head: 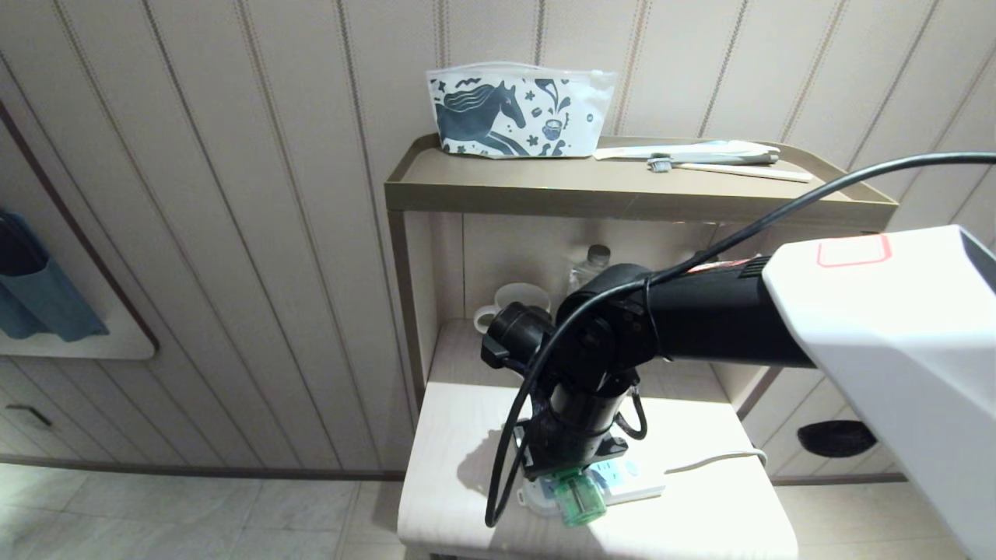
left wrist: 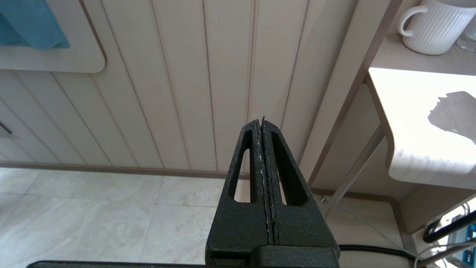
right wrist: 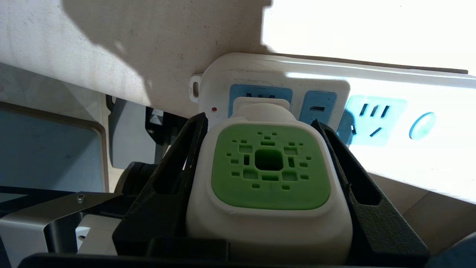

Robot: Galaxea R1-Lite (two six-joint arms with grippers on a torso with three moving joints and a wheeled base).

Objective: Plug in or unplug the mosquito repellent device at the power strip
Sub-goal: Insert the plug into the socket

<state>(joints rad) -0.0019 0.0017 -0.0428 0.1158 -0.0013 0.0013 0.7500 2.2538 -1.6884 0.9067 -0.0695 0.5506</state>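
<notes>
Green-topped mosquito repellent device [right wrist: 270,175] clamped by right gripper [right wrist: 269,163], prongs hidden at power strip [right wrist: 372,93]; left gripper [left wrist: 263,149] closed.

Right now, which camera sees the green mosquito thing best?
The right wrist view: the mosquito repellent device fills it, held in the right gripper. The head view shows only its green top. The left wrist view doesn't show it.

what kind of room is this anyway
Probably a bedroom or hotel-style room: a toiletry pouch and toothbrush lie on top of a small shelf unit against a panelled wall, with a white mug on a lower shelf.
</notes>
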